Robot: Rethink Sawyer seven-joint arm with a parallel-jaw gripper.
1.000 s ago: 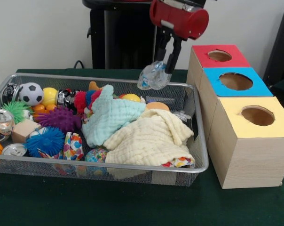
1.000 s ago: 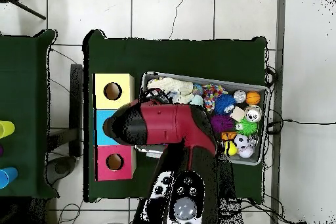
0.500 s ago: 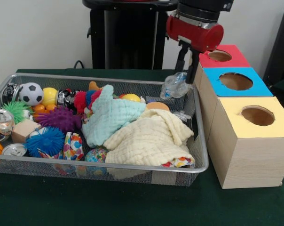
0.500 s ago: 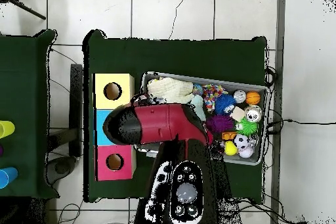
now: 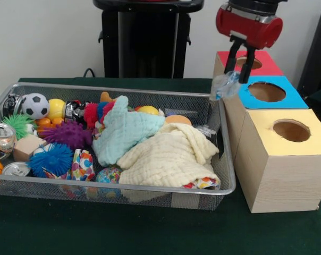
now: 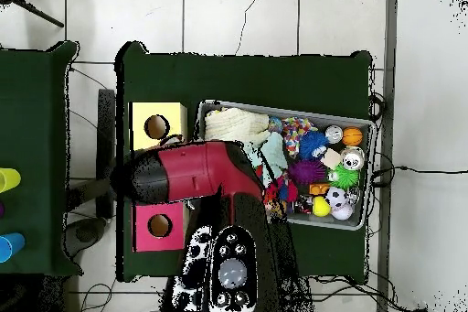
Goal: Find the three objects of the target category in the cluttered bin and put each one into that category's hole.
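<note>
My gripper (image 5: 240, 71) hangs from the red arm (image 5: 249, 22) at the top right of the front view. It is shut on a crushed clear plastic bottle (image 5: 224, 86) and holds it in the air over the basket's right end, beside the red box (image 5: 256, 62) and the blue box (image 5: 267, 93). The silver wire-mesh basket (image 5: 227, 175) holds many toys and two cloths. No other plastic bottle shows in it. In the overhead view the arm (image 6: 183, 173) covers the blue box and hides the gripper.
A yellow-topped box (image 5: 290, 133) with a round hole stands nearest the camera in the row of three. The basket holds a cream cloth (image 5: 168, 156), a mint cloth (image 5: 126, 130), spiky balls (image 5: 67, 135), drink cans (image 5: 2, 137), and a soccer ball (image 5: 34, 105).
My gripper has carried the bottle to the right, from above the basket's far rim to beside the red and blue boxes. The basket's contents have not moved.
</note>
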